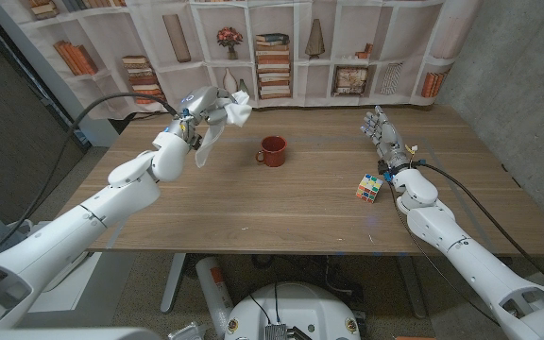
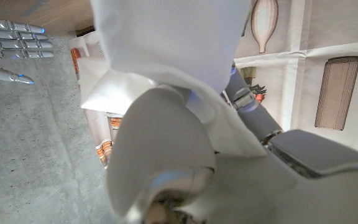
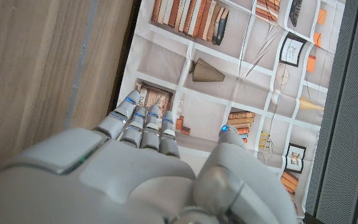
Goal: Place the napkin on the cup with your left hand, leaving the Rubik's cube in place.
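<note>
Napkin held by left robot hand | right robot hand spread, empty | no legible writing

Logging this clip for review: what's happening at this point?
The left hand holds the white napkin up above the table, to the left of the red cup, nothing on the cup yet. The Rubik's cube sits untouched by the right hand, which waits open.

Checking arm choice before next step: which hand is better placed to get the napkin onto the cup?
Left. The left hand already holds the napkin raised just beside the red cup. The right hand is empty, out past the Rubik's cube.
</note>
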Robot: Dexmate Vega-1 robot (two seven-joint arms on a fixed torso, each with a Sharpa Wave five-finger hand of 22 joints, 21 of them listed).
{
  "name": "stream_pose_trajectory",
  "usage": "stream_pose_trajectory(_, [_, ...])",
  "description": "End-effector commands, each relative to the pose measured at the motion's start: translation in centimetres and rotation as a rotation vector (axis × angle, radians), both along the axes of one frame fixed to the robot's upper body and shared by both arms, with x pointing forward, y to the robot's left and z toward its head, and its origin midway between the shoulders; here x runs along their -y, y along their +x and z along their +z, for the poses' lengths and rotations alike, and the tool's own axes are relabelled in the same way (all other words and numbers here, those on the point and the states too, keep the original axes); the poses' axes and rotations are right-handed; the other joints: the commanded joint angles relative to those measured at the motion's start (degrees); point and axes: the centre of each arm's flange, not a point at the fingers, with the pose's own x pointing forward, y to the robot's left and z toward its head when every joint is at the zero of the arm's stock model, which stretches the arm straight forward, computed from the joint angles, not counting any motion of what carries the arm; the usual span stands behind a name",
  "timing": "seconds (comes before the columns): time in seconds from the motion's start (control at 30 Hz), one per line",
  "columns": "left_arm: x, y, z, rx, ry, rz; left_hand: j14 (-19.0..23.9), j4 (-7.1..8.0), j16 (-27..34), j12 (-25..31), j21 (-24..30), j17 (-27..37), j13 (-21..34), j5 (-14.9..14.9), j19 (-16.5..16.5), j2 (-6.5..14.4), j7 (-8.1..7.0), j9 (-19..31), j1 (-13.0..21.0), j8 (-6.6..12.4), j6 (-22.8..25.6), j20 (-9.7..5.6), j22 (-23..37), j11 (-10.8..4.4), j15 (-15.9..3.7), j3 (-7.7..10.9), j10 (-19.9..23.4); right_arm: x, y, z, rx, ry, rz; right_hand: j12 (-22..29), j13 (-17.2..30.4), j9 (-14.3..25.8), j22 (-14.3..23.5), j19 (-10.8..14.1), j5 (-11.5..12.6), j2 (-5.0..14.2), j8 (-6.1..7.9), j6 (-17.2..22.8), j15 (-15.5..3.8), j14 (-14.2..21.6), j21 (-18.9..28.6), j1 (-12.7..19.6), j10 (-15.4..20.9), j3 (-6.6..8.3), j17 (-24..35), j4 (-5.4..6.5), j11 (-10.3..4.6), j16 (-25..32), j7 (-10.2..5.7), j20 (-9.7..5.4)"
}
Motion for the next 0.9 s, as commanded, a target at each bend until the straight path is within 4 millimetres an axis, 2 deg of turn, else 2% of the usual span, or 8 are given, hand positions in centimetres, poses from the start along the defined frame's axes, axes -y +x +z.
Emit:
stream_pose_trajectory(0.03, [0.6, 0.2, 0.5, 0.025, 0.008, -0.023, 1.78, 0.07, 0.14, -0.13, 0.42, 0.37, 0.34, 0.08, -0.37, 0.03, -0.24, 0.11, -0.35, 0.25, 0.28, -1.47, 0.10, -0.23, -6.91, -0.20, 0.37, -0.3, 0.2, -0.1, 0.001, 0.003, 0.002, -0.16, 0.17, 0.28, 0.31, 0.49, -0.01, 0.35, 0.13, 0.49, -0.10, 0.51, -0.21, 0.21, 0.65, 0.06, 0.33, -0.38, 0.06, -0.07, 0.20, -0.18])
stream_pose_trajectory(0.9, [4.0, 1.1, 1.7, 0.044, 0.062, -0.091, 2.36, 0.16, -0.17, -0.59, 1.42, 0.86, 0.94, 0.13, -0.51, -0.22, -0.33, -0.28, -0.81, 0.56, 0.98, -1.69, 0.06, -0.39, -7.20, -0.74, 1.23, 0.5, -0.5, -0.6, 0.006, 0.015, -0.012, -0.17, 0.17, 0.28, 0.33, 0.63, -0.05, 0.49, 0.10, 0.48, -0.02, 0.59, -0.54, 0.23, 0.67, 0.03, 0.32, -0.49, 0.14, -0.07, 0.27, -0.16])
